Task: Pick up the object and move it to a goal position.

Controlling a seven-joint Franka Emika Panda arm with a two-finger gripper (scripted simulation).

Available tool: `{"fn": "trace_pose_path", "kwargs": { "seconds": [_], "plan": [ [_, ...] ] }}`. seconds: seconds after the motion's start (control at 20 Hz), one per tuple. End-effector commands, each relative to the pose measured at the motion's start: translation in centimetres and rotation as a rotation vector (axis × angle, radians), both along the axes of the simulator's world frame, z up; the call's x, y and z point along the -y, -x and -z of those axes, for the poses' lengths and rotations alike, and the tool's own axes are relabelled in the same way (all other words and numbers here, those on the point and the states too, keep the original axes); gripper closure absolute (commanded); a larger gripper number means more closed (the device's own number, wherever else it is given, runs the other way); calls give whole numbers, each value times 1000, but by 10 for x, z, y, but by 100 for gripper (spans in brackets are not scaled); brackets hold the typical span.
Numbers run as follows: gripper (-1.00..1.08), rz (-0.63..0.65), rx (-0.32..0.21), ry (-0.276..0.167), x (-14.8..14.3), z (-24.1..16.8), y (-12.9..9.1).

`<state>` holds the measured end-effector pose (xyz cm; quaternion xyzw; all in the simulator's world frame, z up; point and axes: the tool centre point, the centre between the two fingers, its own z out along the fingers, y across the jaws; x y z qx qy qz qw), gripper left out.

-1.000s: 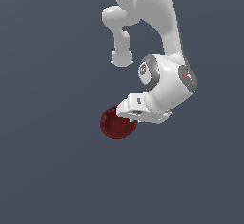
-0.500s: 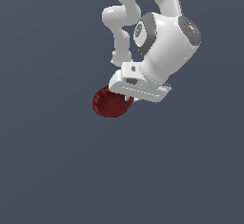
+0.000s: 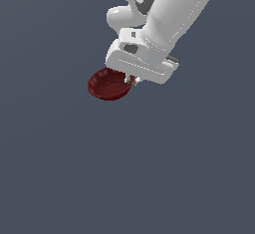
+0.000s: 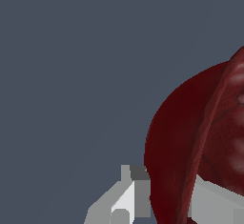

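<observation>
The dark red bowl (image 3: pixel 106 85) with a ribbed rim hangs from my gripper (image 3: pixel 130 81) above the plain grey-blue ground. The gripper is shut on the rim at the bowl's side toward the exterior view's right. The bowl's opening faces up and toward the camera. In the wrist view the bowl (image 4: pixel 181 137) fills the side of the picture, with one grey finger (image 4: pixel 125 203) outside its wall and the other (image 4: pixel 215 200) inside it. No goal marker shows.
The white arm and hand (image 3: pixel 149 54) come down from the top of the exterior view. Flat grey-blue ground (image 3: pixel 74 178) is all around, with no other objects in view.
The arm has lifted the bowl, which has moved up and slightly to the exterior view's left. The hand has turned, and the bowl's inside now shows more.
</observation>
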<state>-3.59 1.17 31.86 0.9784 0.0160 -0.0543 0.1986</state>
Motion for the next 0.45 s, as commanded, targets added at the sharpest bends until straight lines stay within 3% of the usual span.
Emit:
{"fn": "trace_pose_path", "kwargs": {
  "seconds": [0.0,0.4],
  "plan": [
    [108,0,1,0,3,-15,5],
    [108,0,2,2,7,-35,11]
  ]
}}
